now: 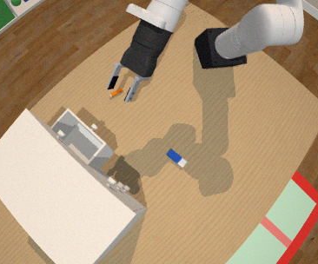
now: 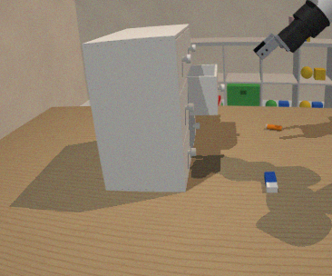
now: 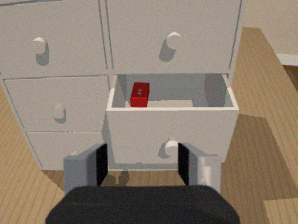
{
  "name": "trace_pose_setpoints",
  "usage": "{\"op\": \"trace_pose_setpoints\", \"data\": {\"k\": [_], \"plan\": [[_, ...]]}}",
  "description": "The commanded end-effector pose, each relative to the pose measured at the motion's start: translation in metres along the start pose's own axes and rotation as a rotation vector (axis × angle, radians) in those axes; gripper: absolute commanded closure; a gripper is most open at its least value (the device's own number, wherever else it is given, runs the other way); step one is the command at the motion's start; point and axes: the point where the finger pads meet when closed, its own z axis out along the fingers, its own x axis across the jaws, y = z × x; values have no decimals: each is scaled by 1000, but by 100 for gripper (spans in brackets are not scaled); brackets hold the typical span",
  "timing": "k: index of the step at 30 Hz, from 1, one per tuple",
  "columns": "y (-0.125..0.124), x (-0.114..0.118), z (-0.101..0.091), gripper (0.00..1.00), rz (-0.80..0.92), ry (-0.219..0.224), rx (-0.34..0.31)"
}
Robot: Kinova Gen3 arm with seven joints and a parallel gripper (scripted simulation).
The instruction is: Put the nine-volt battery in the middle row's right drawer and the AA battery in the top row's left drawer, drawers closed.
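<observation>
The white chest [image 1: 49, 191] [image 2: 137, 113] [image 3: 106, 30] stands upright on the table. Its middle-row right drawer [image 1: 97, 140] [image 2: 202, 86] [image 3: 170, 122] is pulled partway out. A red nine-volt battery [image 3: 140, 94] lies inside it, toward the back left. All other drawers in the wrist view are pushed in. The orange AA battery [image 1: 115, 92] [image 2: 273, 127] lies on the table away from the chest's front. My gripper [image 1: 122, 88] [image 2: 260, 50] [image 3: 142, 158] is open and empty. It hangs high above the table, over the AA battery in the overhead view, and faces the drawer fronts.
A blue and white block [image 1: 176, 157] [image 2: 270, 181] lies on the table right of the chest's front. The robot base [image 1: 218, 48] stands at the table's far edge. A shelf with a green box [image 2: 243, 94] is behind the table. A red-edged green mat [image 1: 296, 217] lies on the floor.
</observation>
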Motion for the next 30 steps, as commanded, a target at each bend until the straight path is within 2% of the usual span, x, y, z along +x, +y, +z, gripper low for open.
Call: {"op": "trace_pose_setpoints", "data": {"k": [1,12,22,24,30], "plan": [[0,1,-1,0,-8,6,-15],[-2,1,-2,0,-7,7,-73],[-6,1,-6,0,-5,11,-180],[-6,1,-6,0,-5,11,-180],[-9,1,-8,0,-4,13,-257]]}}
